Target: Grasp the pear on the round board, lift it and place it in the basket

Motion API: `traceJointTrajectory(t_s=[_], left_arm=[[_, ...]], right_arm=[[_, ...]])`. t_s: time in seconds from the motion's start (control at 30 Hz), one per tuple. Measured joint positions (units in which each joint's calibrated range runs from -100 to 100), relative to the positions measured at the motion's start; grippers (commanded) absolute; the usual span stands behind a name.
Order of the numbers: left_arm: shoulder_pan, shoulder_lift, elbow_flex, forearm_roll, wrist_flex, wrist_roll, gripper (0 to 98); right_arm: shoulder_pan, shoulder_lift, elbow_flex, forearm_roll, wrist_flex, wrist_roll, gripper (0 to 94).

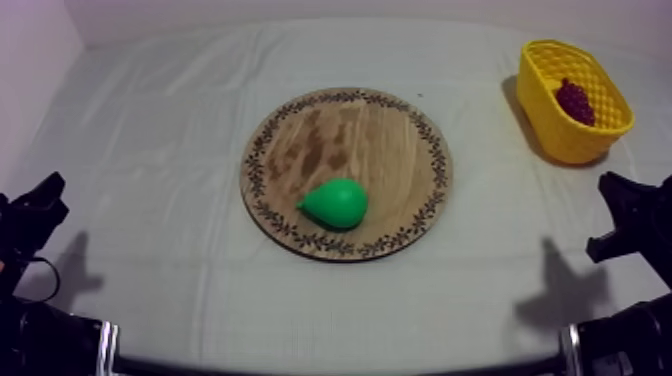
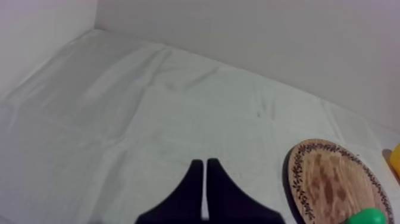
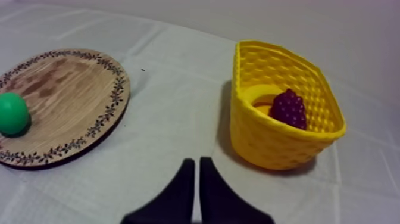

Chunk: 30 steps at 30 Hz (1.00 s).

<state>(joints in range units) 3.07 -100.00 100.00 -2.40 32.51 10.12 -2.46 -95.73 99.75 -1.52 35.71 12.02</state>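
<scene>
A green pear [image 1: 336,203] lies on the front part of the round wooden board [image 1: 400,140] in the middle of the table; the pear [image 3: 12,113] also shows on the board [image 3: 71,95] in the right wrist view, and its edge [image 2: 368,217] on the board [image 2: 333,184] in the left wrist view. The yellow basket [image 1: 548,110] stands at the far right. My left gripper [image 1: 42,200] hovers above the table at the left edge, its fingers [image 2: 204,170] together as a narrow wedge. My right gripper [image 1: 625,195] hovers above the table at the right, shut [image 3: 194,167], in front of the basket [image 3: 262,143].
A bunch of dark purple grapes [image 1: 575,101] lies inside the basket, seen as grapes [image 3: 288,108] in the right wrist view. Grey-white cloth [image 1: 150,150] covers the table, with a wall along the far side.
</scene>
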Motion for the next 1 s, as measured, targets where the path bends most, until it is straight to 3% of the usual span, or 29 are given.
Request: traceJointTrajectory(t_s=[0.47, 0.7, 1.0], left_arm=[[0.00, 0.00, 0.00, 0.00, 0.00, 0.00, 0.1], [0.00, 0.00, 0.00, 0.00, 0.00, 0.00, 0.1], [0.00, 0.00, 0.00, 0.00, 0.00, 0.00, 0.1]], right_arm=[[-0.04, 0.00, 0.00, -0.41, -0.60, 2.69, 0.5], [-0.82, 4.14, -3.96, -5.81, -5.03, 9.53, 0.5], [-4.29, 17.89, -23.21, -10.95, 6.27, 16.79, 0.5]])
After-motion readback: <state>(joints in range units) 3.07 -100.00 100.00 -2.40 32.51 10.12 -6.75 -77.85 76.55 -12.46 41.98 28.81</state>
